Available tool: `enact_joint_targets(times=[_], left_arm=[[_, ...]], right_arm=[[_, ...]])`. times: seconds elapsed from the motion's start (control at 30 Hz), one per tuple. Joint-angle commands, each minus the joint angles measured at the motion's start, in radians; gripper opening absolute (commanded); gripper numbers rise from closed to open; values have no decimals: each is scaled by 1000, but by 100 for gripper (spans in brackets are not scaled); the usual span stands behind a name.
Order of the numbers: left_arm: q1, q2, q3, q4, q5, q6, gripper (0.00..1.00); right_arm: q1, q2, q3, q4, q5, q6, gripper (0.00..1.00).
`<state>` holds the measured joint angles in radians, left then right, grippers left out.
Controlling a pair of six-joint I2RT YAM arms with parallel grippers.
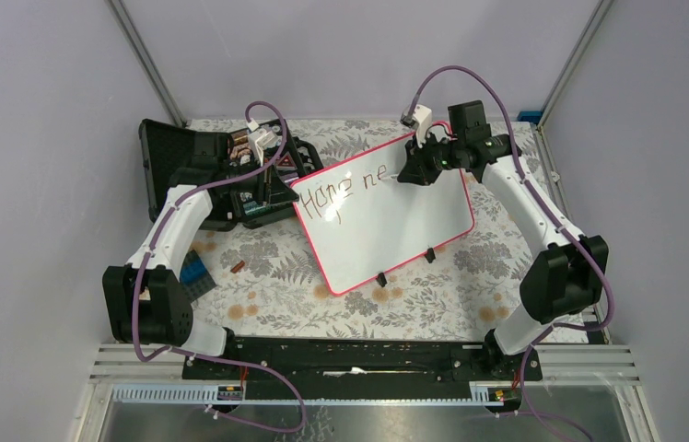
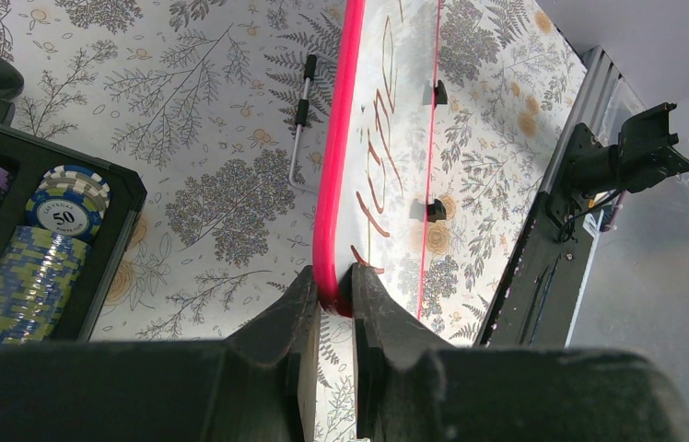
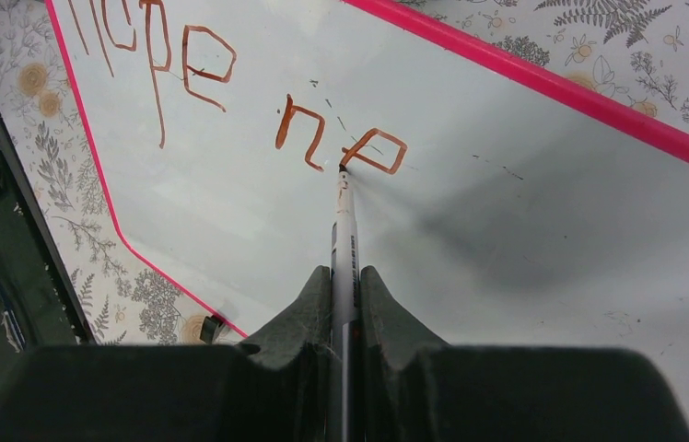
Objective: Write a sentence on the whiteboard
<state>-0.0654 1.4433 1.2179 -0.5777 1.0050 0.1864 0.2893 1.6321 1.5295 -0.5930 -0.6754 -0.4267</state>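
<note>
At the far left a black plastic case (image 1: 161, 147) holds stacked poker chips (image 2: 64, 207). Just right of it, the left hand (image 2: 333, 281) is clamped on the left corner rim of the large white, pink-red-edged whiteboard (image 1: 387, 235), which is held tilted up over the middle of the floral-patterned surface (image 1: 276, 285). The brown handwritten sentence (image 1: 345, 191) reads "Hope ne" along the board's far edge. At the right, the right hand (image 3: 345, 276) is closed around a slim white marker (image 3: 344, 230), its tip touching the last "e".
</note>
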Motion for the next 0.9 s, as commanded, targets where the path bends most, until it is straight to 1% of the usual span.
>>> enact_joint_targets(times=[0.0,0.57,0.77,0.87], left_arm=[[-14,7,31,24,0,56,0],[-14,5,31,24,-6,57,0],[-14,7,33,24,-2,56,0],[-14,6,31,24,-4,57,0]], right_arm=[[8,-23,-10,16,40,-31,0],[-40,-44,-3,-1,65,-64,0],[-41,-62,22,-28,11,-70,0],[-45,-99,12,-8,-9,-61,0]])
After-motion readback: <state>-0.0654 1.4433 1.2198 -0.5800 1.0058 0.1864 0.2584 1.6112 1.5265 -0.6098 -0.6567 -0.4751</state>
